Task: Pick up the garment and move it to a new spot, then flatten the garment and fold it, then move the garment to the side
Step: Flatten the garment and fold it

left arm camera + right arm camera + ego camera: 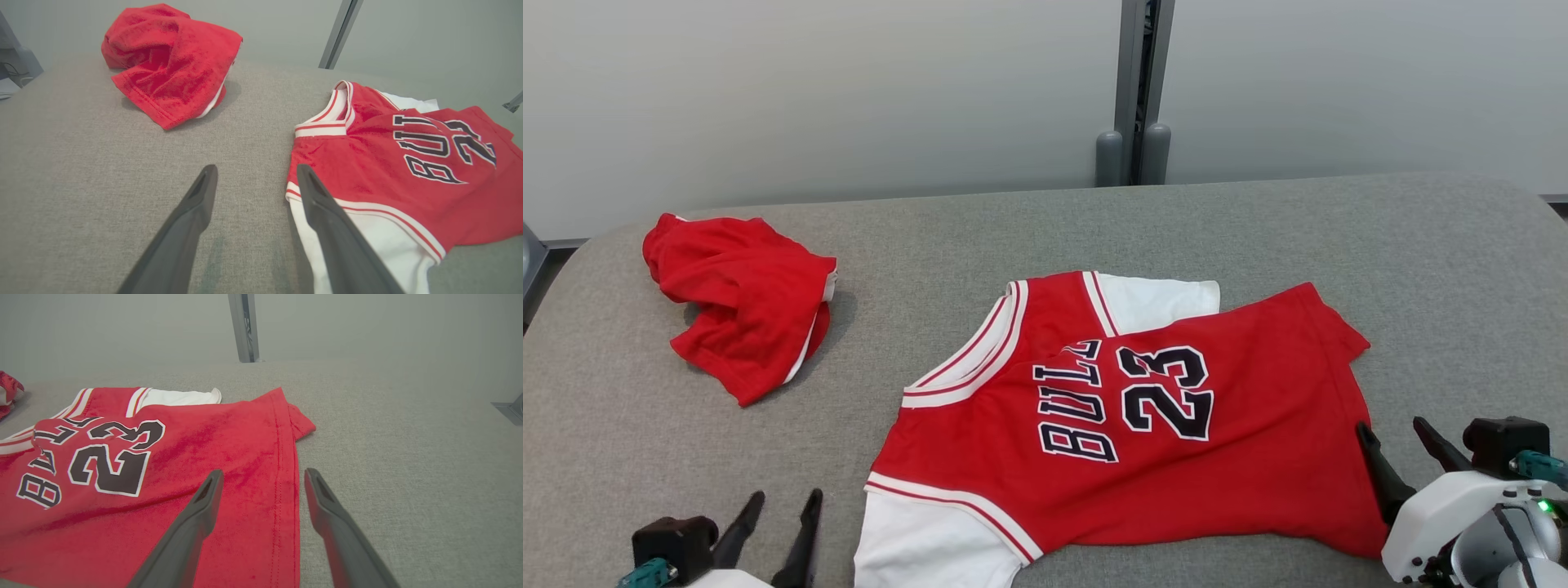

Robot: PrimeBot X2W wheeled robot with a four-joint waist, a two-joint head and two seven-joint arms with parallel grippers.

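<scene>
Jersey (1241, 425) mostly flat on worktop (1421, 269), slightly rumpled, unfolded. Left gripper (787, 494), right gripper (1388, 423): jaws wide apart, empty. Final smoothing, folding, side move likely remaining.

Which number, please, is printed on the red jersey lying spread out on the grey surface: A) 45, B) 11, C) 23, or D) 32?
C: the jersey bears a dark, white-edged 23 on its front, readable in the head view and both wrist views.
</scene>
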